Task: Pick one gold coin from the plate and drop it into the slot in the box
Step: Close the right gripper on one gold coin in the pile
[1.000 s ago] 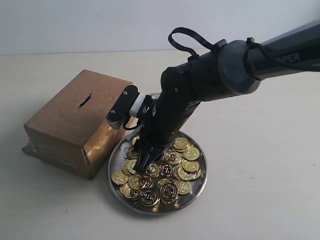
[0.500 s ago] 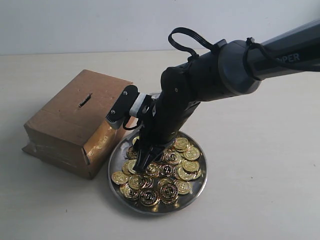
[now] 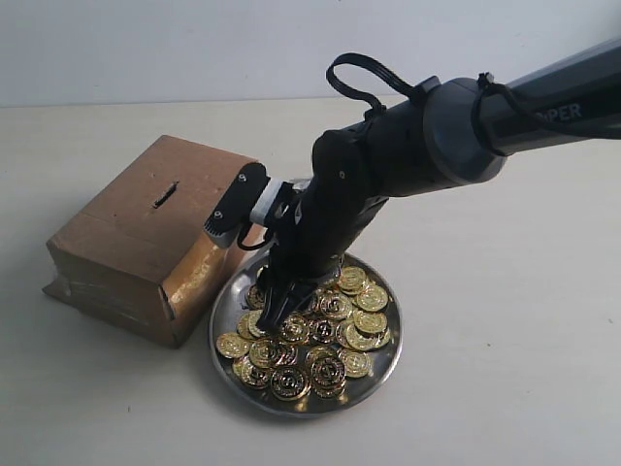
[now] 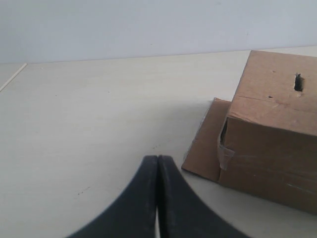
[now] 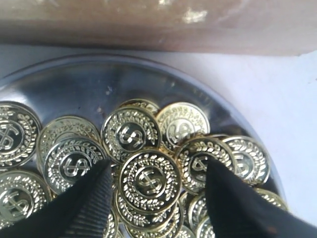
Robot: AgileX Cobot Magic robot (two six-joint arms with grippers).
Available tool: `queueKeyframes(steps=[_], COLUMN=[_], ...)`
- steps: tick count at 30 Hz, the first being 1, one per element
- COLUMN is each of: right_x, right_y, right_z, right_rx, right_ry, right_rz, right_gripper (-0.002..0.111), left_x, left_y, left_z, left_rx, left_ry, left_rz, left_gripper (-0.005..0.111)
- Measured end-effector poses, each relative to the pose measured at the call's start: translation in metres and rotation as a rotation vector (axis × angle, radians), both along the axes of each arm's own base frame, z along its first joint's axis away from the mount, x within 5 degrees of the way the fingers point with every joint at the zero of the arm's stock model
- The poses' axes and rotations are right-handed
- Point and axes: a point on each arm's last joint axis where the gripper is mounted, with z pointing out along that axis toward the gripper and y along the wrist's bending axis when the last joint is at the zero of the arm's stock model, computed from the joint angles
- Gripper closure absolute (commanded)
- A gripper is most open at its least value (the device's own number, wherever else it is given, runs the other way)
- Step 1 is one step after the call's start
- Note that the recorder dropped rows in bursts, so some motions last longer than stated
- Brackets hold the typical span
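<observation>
A round silver plate [image 3: 386,366] holds several gold coins [image 3: 354,320] stamped with dollar signs. Next to it, on the left, stands the brown cardboard box [image 3: 126,248] with its dark slot [image 3: 165,195] on top. My right gripper [image 3: 277,313] reaches down into the plate, open, its two fingertips straddling one gold coin [image 5: 150,181] that lies on top of the pile; whether the tips touch it is unclear. The plate rim [image 5: 233,111] curves behind the coins. My left gripper [image 4: 157,163] is shut and empty, high over the table, short of the box [image 4: 277,139] and slot [image 4: 298,82].
The pale table [image 3: 505,320] stretches around the plate and box. A flat cardboard flap [image 4: 205,144] juts out from under the box. Glossy tape [image 3: 194,277] covers the box side that faces the plate. My right arm's dark body [image 3: 408,155] hangs over the plate's far side.
The right gripper has stayed in place over the coins; the coins and box look unchanged.
</observation>
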Motion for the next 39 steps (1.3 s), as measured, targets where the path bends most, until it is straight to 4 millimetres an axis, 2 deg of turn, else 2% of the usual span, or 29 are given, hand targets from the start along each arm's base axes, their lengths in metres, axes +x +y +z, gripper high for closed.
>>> queueKeyframes(steps=[17, 23, 30, 39], right_x=[0.002, 0.002, 0.002, 0.002], right_y=[0.001, 0.001, 0.001, 0.001], right_z=[-0.011, -0.012, -0.012, -0.012], right_rx=[-0.001, -0.002, -0.002, -0.005], right_ry=[-0.003, -0.001, 0.000, 0.009], right_rz=[-0.006, -0.006, -0.009, -0.012], right_gripper=[0.055, 0.065, 0.088, 0.090], left_x=[0.000, 0.000, 0.000, 0.000], left_y=[0.000, 0.000, 0.000, 0.000], left_z=[0.000, 0.000, 0.000, 0.000], left_rx=[0.000, 0.000, 0.000, 0.000], left_ry=[0.000, 0.000, 0.000, 0.000], left_rz=[0.000, 0.000, 0.000, 0.000], left_gripper=[0.107, 0.107, 0.107, 0.107])
